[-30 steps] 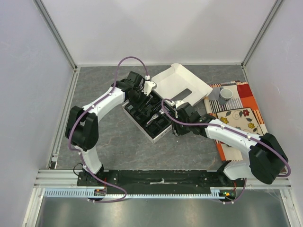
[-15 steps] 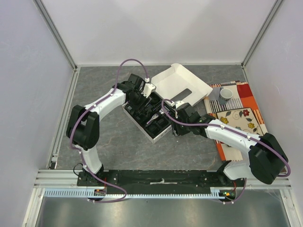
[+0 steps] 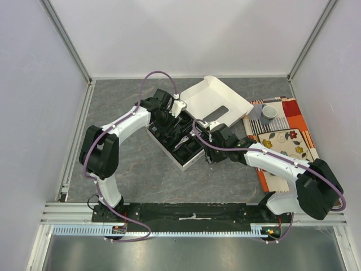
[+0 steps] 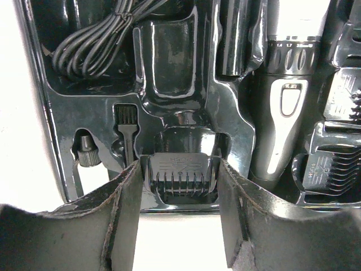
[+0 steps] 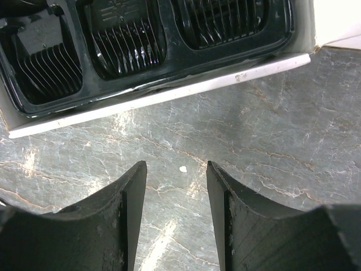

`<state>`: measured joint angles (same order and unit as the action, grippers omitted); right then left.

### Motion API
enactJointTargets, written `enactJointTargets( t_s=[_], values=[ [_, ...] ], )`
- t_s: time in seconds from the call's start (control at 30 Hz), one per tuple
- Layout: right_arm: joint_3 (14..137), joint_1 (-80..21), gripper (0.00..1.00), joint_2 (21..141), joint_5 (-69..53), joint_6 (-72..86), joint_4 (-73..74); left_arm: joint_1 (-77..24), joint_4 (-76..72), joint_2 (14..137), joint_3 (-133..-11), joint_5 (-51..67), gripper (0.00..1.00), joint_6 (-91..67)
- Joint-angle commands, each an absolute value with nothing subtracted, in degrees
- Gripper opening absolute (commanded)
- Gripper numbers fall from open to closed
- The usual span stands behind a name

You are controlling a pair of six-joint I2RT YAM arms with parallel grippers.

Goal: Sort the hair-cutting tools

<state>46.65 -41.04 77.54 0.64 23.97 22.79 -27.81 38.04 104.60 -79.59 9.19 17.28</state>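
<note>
The white box (image 3: 181,165) holds a black tray (image 4: 231,141) of hair-cutting tools. In the tray lie a silver-and-black clipper (image 4: 282,113), a coiled cord (image 4: 93,48), a small brush (image 4: 127,127) and a tiny cylinder (image 4: 86,151). More comb attachments (image 4: 338,164) fill its right side. My left gripper (image 4: 179,186) (image 3: 169,116) is shut on a black comb attachment (image 4: 179,172), which sits in a slot at the tray's near end. My right gripper (image 5: 176,169) (image 3: 207,153) hangs open and empty over bare grey table beside the box rim (image 5: 169,93). Three combs (image 5: 127,36) show beyond it.
The box's white lid (image 3: 211,96) lies open behind the tray. A patterned mat (image 3: 287,141) at the right carries a grey cup (image 3: 269,112). Grey marbled table (image 3: 130,169) surrounds the box. Metal frame rails (image 3: 76,141) edge the work area.
My left arm has shifted slightly over the far end of the tray, its grip unchanged. My right gripper's jaws have opened a touch wider; that arm stays in place.
</note>
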Motion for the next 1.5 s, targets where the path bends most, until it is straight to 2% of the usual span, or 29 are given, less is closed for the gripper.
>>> enactJointTargets(
  t_s=[0.0,0.33,0.57,1.13,1.4,1.47],
  values=[
    [46.14,-41.13,0.55,76.9,0.44,23.99,21.01,-28.48,37.35,103.62,-79.01,9.84,0.51,18.81],
    [45.18,-41.13,0.55,76.03,0.26,24.17,20.74,-28.83,37.44,103.62,-78.49,8.88,0.51,18.46],
    [44.65,-41.13,0.56,76.11,0.18,24.26,20.39,-28.83,37.35,102.66,-77.78,8.44,0.6,18.19],
    [44.47,-41.13,0.57,75.85,0.09,24.35,20.39,-28.83,37.35,102.31,-78.05,8.0,0.64,17.67],
    [44.38,-41.13,0.57,75.67,0.17,24.35,20.3,-28.83,36.48,99.93,-78.05,7.38,0.61,17.14],
    [44.38,-41.13,0.57,75.85,0.26,24.35,20.3,-28.92,35.95,99.06,-77.96,7.21,0.53,16.79]
  ],
)
